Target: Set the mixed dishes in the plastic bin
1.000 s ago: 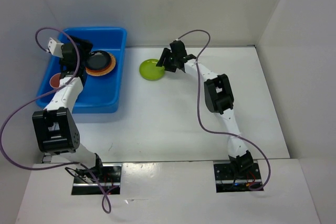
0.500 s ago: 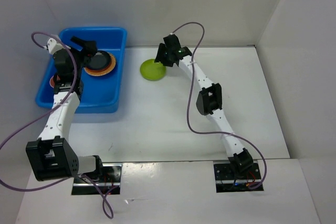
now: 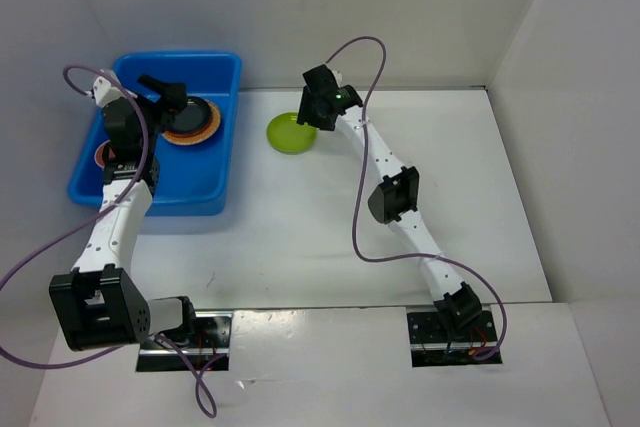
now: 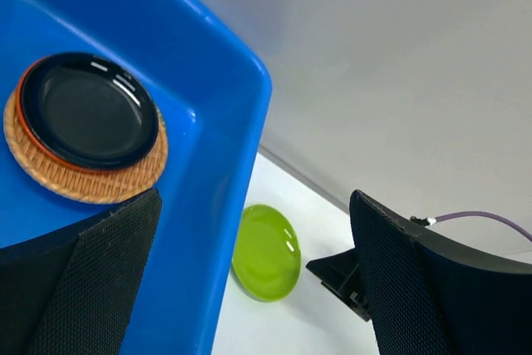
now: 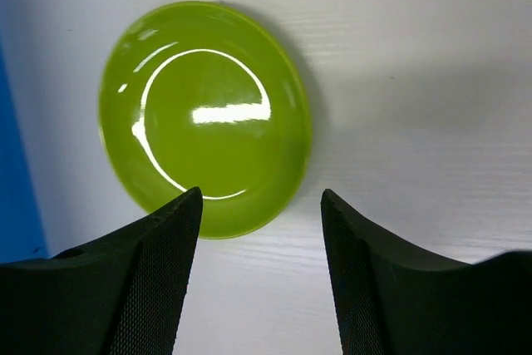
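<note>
While both arms reach toward the far left of the white table (image 3: pixel 300 227), the plastic bin (image 3: pixel 195 175) stands at the table's far-left corner, close to the back wall. Inside it a glossy black plate (image 3: pixel 188 114) tops a stack. An orange plate (image 4: pixel 18 110) shows only as a thin rim beneath it, and a woven plate (image 4: pixel 83 189) lies at the bottom. A salmon-pink cup (image 3: pixel 101 156) is partly visible in the bin behind the left arm. The left gripper (image 3: pixel 163 95) hangs above the bin next to this stack with its fingers (image 4: pixel 100 288) spread to their widest, and nothing lies between them. The lime green plate (image 3: pixel 289 133) lies flat on the table just to the right of the bin, apart from its wall. The right gripper (image 5: pixel 259 197) hangs above the far-right rim of this plate. Its fingers (image 5: pixel 150 280) are moderately parted, with the plate's edge showing in the gap. Whether either finger touches the plate cannot be told, and the plate is not gripped.
</note>
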Robot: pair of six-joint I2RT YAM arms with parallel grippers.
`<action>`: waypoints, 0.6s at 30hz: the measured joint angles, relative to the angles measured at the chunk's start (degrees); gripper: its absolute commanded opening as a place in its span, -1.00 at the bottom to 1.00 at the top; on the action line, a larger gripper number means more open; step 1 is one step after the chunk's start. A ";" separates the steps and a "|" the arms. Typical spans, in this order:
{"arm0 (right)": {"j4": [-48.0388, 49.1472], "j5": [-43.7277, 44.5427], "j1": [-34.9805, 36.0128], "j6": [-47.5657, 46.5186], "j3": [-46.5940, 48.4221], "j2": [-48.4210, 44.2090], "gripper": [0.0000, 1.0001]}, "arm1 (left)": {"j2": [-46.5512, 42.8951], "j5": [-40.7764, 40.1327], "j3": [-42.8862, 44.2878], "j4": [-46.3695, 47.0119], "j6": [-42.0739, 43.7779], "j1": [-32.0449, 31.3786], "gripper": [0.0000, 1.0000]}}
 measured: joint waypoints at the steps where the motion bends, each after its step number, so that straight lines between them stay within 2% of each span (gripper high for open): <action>1: -0.76 0.39 -0.13 0.11 0.04 0.31 0.30 | 0.00 0.17 -0.59 -0.02 -0.02 0.00 1.00; 10: -2.49 -1.03 -1.29 1.38 0.04 3.32 0.27 | -1.42 0.98 -2.43 -0.28 -0.02 0.00 1.00; 14: -2.32 -3.32 -1.33 2.14 0.04 3.63 0.09 | -2.10 1.42 -2.49 -0.24 -0.02 0.00 1.00; 18: -1.60 -6.60 -1.73 3.06 0.04 3.76 0.06 | -2.62 1.81 -2.69 -0.24 -0.02 0.22 1.00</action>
